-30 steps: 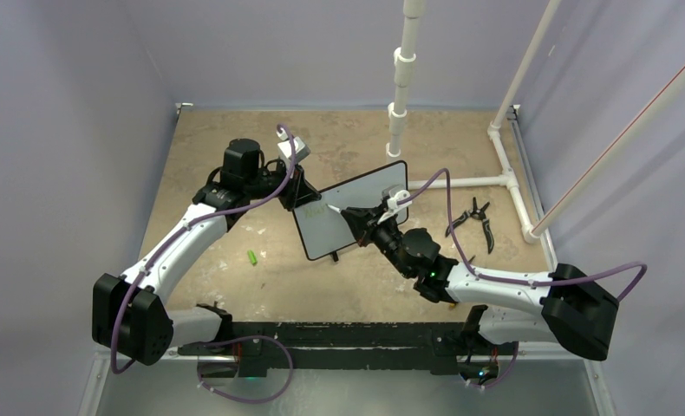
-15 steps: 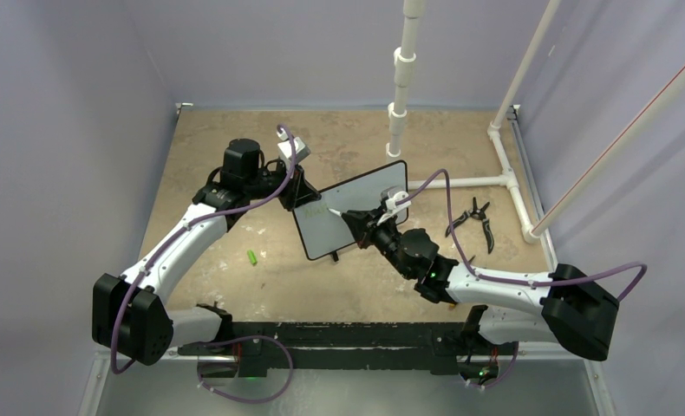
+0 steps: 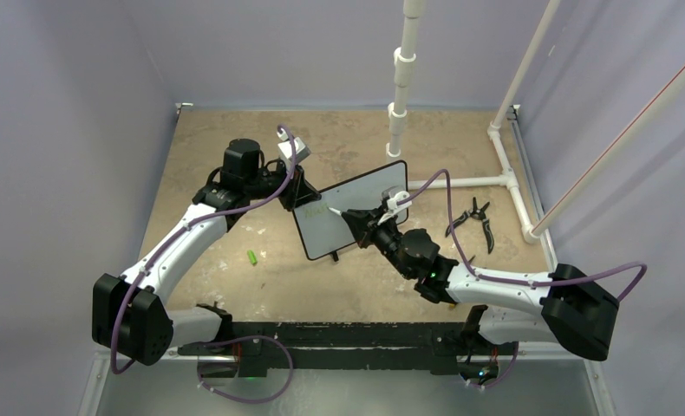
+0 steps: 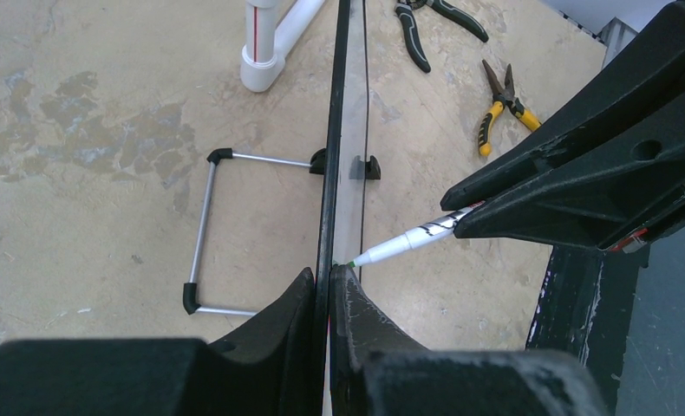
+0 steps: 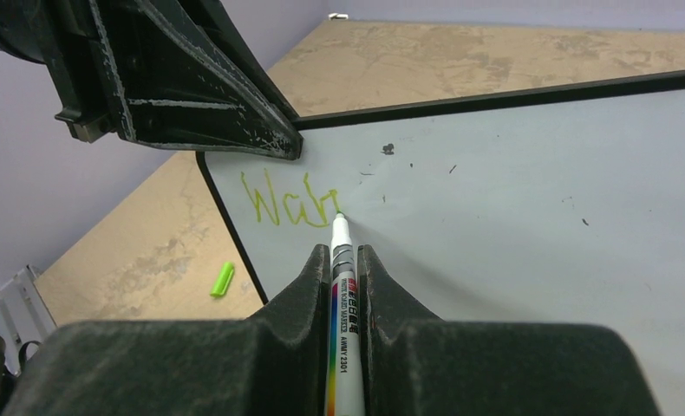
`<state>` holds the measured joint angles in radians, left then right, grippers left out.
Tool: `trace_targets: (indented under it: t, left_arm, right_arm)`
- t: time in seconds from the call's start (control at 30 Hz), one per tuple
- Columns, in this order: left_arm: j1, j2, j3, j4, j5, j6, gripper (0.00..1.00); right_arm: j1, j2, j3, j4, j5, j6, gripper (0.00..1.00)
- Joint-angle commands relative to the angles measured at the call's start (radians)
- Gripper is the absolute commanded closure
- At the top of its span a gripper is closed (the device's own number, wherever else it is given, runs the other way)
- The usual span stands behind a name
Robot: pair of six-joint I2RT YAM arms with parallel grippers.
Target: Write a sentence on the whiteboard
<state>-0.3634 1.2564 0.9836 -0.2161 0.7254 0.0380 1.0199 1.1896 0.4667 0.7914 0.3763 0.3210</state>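
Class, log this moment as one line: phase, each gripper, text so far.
phase: writing | left gripper: shut on black-framed white whiteboard edge | right gripper: shut on white marker, tip touching board | text: few green letters

The board [image 3: 353, 217] stands across the middle, with a pipe [image 3: 397, 117] near behind it and pliers [image 3: 476, 218] at its right; bare table [image 3: 202, 130] lies far left.

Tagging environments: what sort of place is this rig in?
Likely a lab test cell: plain lavender walls boxing in a worn tabletop, a white PVC pipe frame, loose pliers near the whiteboard.
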Motion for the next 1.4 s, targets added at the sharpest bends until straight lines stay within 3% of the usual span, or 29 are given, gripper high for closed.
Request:
trace_targets:
  t: [0.0, 1.37]
  left_arm:
    - [-0.002, -0.029, -0.001, 0.036, -0.006, 0.012, 1.0]
    - [-0.002, -0.032, -0.005, 0.041, 0.001, 0.011, 1.0]
  right_arm:
    - [-0.006, -0.025, 0.001, 0.077, 0.035, -0.018, 1.0]
    - [-0.006, -0.028, -0.039, -0.003, 0.084, 0.045, 1.0]
